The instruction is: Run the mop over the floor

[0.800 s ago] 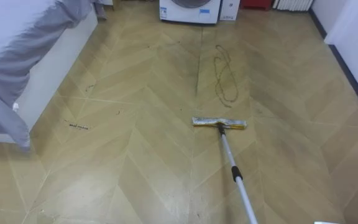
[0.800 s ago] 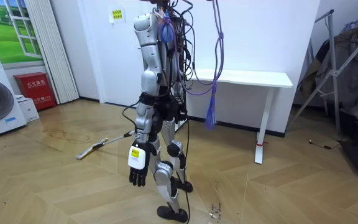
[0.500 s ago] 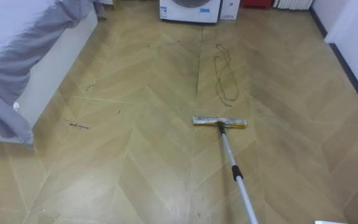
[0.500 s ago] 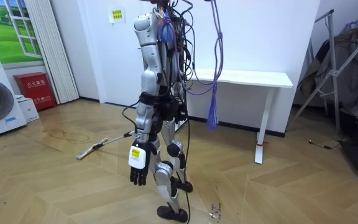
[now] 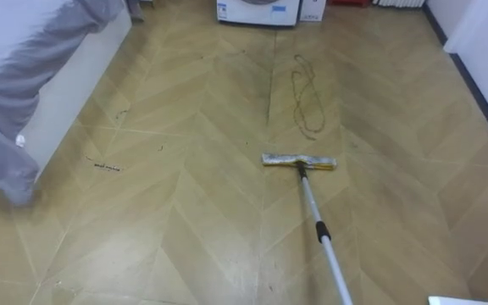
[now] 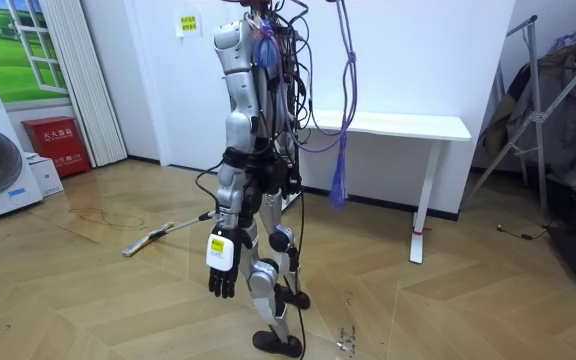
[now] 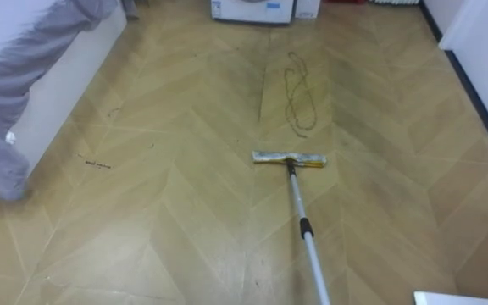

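A herringbone wood floor (image 5: 185, 229) runs from a grey-draped bed (image 5: 24, 76) on the left to a washing machine (image 5: 257, 10) ahead. The mop (image 5: 299, 161) lies head-flat mid-floor, near a dark looped line (image 5: 305, 89), its pole running off the lower edge; the right hand's grip cannot be told. The left hand (image 6: 223, 283) hangs slack and holds nothing. The print on the yellow wall notice (image 6: 187, 24) is too small to read.

My rig's silver-grey torso and limbs, black joints at waist and knees, dark cables bundled down its back, purple ropes rising off its shoulders, black left hand (image 6: 222, 283) with white tag, black feet.
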You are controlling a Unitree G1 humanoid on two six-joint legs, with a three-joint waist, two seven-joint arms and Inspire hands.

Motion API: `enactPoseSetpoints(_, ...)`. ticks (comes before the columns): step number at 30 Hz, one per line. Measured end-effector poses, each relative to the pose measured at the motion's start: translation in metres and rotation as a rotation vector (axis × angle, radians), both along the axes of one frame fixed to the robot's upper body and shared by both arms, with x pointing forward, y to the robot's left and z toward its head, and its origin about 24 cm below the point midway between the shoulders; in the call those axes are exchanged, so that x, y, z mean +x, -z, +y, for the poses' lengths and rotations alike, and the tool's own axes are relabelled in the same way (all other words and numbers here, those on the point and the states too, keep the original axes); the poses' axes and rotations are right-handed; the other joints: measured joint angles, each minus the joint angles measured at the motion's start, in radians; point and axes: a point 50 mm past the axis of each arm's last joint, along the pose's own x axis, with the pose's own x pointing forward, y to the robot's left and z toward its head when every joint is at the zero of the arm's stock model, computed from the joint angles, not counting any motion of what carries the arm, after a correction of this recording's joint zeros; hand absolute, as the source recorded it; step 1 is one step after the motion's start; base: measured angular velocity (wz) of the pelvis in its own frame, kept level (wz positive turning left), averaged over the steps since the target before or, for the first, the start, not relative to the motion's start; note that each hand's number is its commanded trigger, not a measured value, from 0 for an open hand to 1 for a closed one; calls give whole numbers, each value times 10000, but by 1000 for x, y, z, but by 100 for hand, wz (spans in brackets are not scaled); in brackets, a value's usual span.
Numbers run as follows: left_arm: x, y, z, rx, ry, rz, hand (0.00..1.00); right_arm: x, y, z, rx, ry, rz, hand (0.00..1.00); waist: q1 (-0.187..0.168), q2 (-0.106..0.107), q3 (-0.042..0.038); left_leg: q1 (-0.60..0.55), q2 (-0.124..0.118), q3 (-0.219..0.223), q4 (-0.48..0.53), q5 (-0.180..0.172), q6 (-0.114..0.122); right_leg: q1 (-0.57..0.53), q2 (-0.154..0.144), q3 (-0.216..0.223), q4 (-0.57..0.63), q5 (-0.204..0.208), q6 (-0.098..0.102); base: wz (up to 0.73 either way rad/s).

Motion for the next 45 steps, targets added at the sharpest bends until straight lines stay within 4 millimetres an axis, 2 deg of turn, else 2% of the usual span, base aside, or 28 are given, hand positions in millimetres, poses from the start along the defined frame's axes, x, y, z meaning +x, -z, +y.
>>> enactPoseSetpoints(9, 31, -1, 0, 261, 279, -725, 0, 20, 0, -2, -235, -27, -458, 100, -5, 81, -27, -1447, -11, 87, 444, 5, 3, -1475, -66, 32, 482, 25, -41, -4)
enactPoseSetpoints(10, 36, -1, 0, 295, 420, -810, 0, 22, 0, -2, -267, -73, -506, 100, -2, 65, 5, -1652, -17, 75, 492, 6, 4, -1652, -74, 15, 517, 35, -59, 0)
enactPoseSetpoints(15, 50, -1, -3, 230, 697, -1045, 0, 37, -1, -3, -563, 134, -922, 100, -85, 137, 34, -2813, -51, 13, 1045, 9, 5, -2787, -184, -68, 1037, 33, -66, 5)
enactPoseSetpoints(16, 50, -1, -3, 227, 707, -1037, 0, 40, -2, -3, -670, 125, -1006, 100, -85, 238, 100, -3088, -61, 5, 1170, 9, 5, -3107, -205, -38, 1234, 23, -82, 0)
enactPoseSetpoints(18, 54, 0, -5, 193, 822, -1022, 0, 42, -2, -5, -896, 129, -1145, 100, -85, 230, 127, -3671, -123, -11, 1595, 8, 5, -3794, -345, -27, 1917, -82, -154, 5)
enactPoseSetpoints(21, 61, 0, -9, 277, 727, -1223, 0, 42, -2, -7, -1213, 596, -1247, 100, -29, 272, 229, -4752, -339, -13, 2507, -6, 3, -4911, -689, 61, 3037, -469, -190, 16)
enactPoseSetpoints(23, 64, -1, -9, 371, 600, -1315, 0, 41, -2, -7, -1268, 920, -1242, 100, 45, 306, 243, -5480, -371, -16, 3445, -193, -56, -5517, -805, 48, 3718, -746, -280, 5)
enactPoseSetpoints(25, 63, 0, -9, 436, -26, -1345, 0, 39, -2, -6, -1346, 1162, -1171, 100, 310, 386, 247, -6470, -246, -83, 5300, -783, -197, -6288, -835, 66, 5151, -1352, -463, -5)
enactPoseSetpoints(26, 62, 0, -8, 447, -207, -1353, 0, 40, -2, -5, -1386, 1209, -1165, 100, 315, 391, 244, -6726, -216, -110, 5809, -934, -269, -6461, -855, 49, 5503, -1570, -527, 8)
enactPoseSetpoints(27, 61, 0, -8, 477, -577, -1382, 0, 43, -2, -5, -1396, 1204, -1174, 100, 318, 400, 245, -7318, -164, -249, 6899, -1175, -391, -6834, -898, 89, 6298, -2070, -634, 16)
enactPoseSetpoints(28, 61, 0, -8, 486, -741, -1389, 0, 49, -3, -6, -1427, 1202, -1183, 100, 376, 396, 237, -7899, -92, -288, 8017, -1186, -409, -7180, -914, 99, 7055, -2479, -754, 12)
enactPoseSetpoints(29, 60, 0, -9, 472, -817, -1373, 0, 52, -4, -7, -1468, 1188, -1223, 100, 458, 408, 231, -8168, -2, -314, 8551, -1186, -409, -7336, -814, 136, 7395, -2680, -750, -5)
enactPoseSetpoints(30, 59, 1, -9, 476, -957, -1358, 0, 60, -6, -10, -1560, 1142, -1322, 100, 669, 379, 227, -8776, 112, -375, 9659, -996, -454, -7648, -662, 258, 8049, -2998, -907, -18)
enactPoseSetpoints(31, 60, 0, -8, 495, -1229, -1456, 0, 71, -9, -14, -1632, 1121, -1495, 100, 875, 268, 216, -9505, 143, -423, 10786, -217, -525, -7971, -519, 446, 8593, -3179, -1049, -18)
enactPoseSetpoints(32, 60, 0, -8, 505, -1315, -1496, 0, 79, -11, -18, -1701, 1109, -1644, 100, 965, 242, 229, -9936, 143, -473, 11352, 357, -544, -8101, -406, 553, 8784, -3249, -1124, -16)
enactPoseSetpoints(33, 59, 0, -9, 462, -1484, -1540, 0, 92, -16, -26, -1824, 1140, -1924, 100, 1170, 76, 302, -10751, 128, -492, 12440, 1758, -658, -8294, -248, 758, 9121, -3308, -1237, -19)
enactPoseSetpoints(34, 58, 1, -12, 327, -1539, -1566, 0, 103, -22, -36, -1917, 1115, -2202, 100, 1357, 111, 279, -11583, 111, -339, 13412, 2230, -734, -8392, -144, 880, 9335, -3330, -1300, -25)
enactPoseSetpoints(35, 56, 1, -12, 274, -1613, -1569, 0, 110, -25, -40, -1937, 1065, -2365, 100, 1462, 101, 280, -11926, 127, -195, 13769, 2136, -678, -8422, -141, 934, 9411, -3330, -1301, -41)
enactPoseSetpoints(36, 51, 2, -12, 269, -1556, -1479, 0, 123, -30, -45, -1903, 922, -2658, 100, 1686, 79, 290, -12405, 139, 106, 13881, 1831, -507, -8462, -148, 1049, 9451, -3333, -1296, -48)
enactPoseSetpoints(37, 46, 2, -12, 269, -1543, -1350, 0, 130, -33, -47, -1816, 821, -2921, 100, 1767, 81, 291, -12453, 82, 295, 13163, 1486, -479, -8484, -214, 1080, 9381, -3343, -1276, -46)
enactPoseSetpoints(38, 43, 2, -10, 257, -1565, -1289, 0, 134, -34, -46, -1731, 753, -3071, 100, 1759, 69, 279, -12309, 18, 317, 12462, 1327, -475, -8488, -268, 1091, 9329, -3365, -1231, -31)
enactPoseSetpoints(39, 41, 2, -7, 207, -1556, -1264, 0, 137, -34, -45, -1508, 775, -3206, 100, 1723, 75, 254, -11641, -84, 292, 10593, 1006, -431, -8443, -342, 1076, 9141, -3413, -1137, -18)
enactPoseSetpoints(40, 40, 2, -5, 192, -1555, -1315, 0, 133, -32, -43, -1347, 836, -3148, 100, 1662, 135, 182, -10886, -84, 257, 8784, 715, -381, -8315, -359, 1006, 8900, -3499, -967, -10)
enactPoseSetpoints(41, 40, 2, -4, 137, -1550, -1326, 0, 128, -31, -43, -1316, 940, -3064, 100, 1593, 223, 118, -10509, -67, 223, 8070, 594, -315, -8253, -355, 924, 8723, -3533, -900, 10)
enactPoseSetpoints(42, 43, 1, -2, 74, -1529, -1395, 0, 116, -28, -44, -1289, 1098, -2829, 100, 1413, 293, 25, -9912, -137, 193, 7184, 246, 3, -8113, -400, 849, 8464, -3575, -798, 52)
enactPoseSetpoints(43, 50, 0, 0, 15, -1447, -1539, 0, 97, -23, -46, -1289, 1268, -2364, 100, 1139, 312, -23, -9739, -425, 259, 6831, 114, 182, -7874, -575, 919, 8256, -3563, -592, 67)
enactPoseSetpoints(44, 49, 0, 0, 3, -1452, -1522, 0, 84, -21, -48, -1349, 1360, -2047, 100, 1057, 296, -54, -9630, -466, 401, 6714, 80, 236, -7719, -656, 955, 8115, -3493, -463, 79)
enactPoseSetpoints(45, 50, 0, -2, -75, -1437, -1573, 0, 56, -19, -52, -1520, 1584, -1367, 100, 1021, 311, -176, -9363, -553, 693, 6604, -94, 517, -7410, -781, 1078, 7886, -3173, -265, 47)
